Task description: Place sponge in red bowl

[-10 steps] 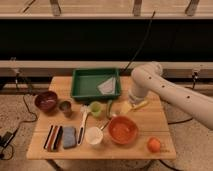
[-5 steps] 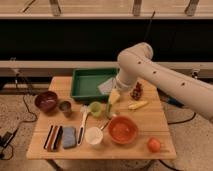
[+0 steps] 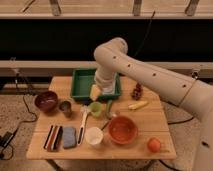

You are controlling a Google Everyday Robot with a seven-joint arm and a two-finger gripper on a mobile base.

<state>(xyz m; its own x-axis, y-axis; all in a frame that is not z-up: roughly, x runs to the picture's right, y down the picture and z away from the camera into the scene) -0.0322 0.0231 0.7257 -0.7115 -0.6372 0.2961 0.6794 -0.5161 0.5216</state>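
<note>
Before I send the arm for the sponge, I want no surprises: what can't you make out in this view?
All in the camera view:
- Green tray: the arm covers its middle and right, hiding what lies there.
- Robot's base: cut off at the right edge.

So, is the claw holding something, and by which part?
Cannot be told: the claw, over the front rim of the green tray, is mostly hidden by the arm. The sponge lies free on the table.
</note>
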